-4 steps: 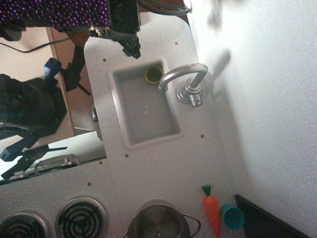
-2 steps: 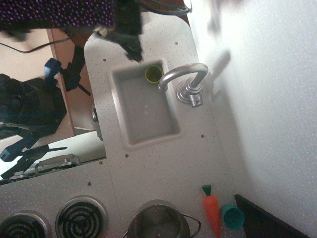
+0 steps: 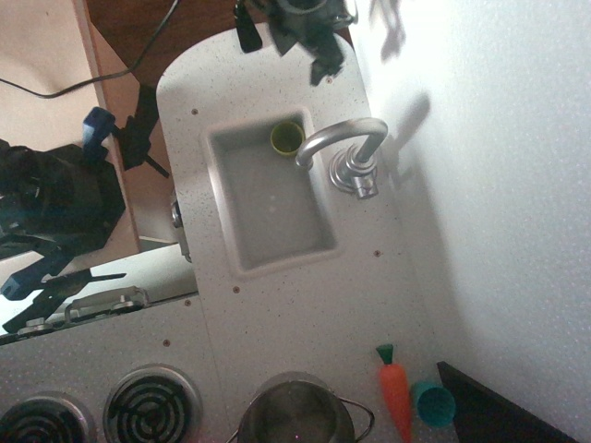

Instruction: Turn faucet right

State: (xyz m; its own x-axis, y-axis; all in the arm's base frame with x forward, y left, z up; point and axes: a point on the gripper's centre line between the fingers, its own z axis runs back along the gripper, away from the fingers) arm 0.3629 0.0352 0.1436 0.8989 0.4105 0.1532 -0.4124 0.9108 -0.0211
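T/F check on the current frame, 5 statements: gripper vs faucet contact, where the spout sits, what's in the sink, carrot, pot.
1. The gripper is touching the faucet. False: it is apart from it, above the counter near the top edge of the frame.
2. The faucet spout arches over the sink. True.
3. A yellow-green cup sits in the sink corner near the spout tip. True.
4. The toy carrot lies inside the sink. False: it lies on the counter beside a teal cup.
5. The steel pot stands in the sink. False: it is at the bottom edge, near the burners.
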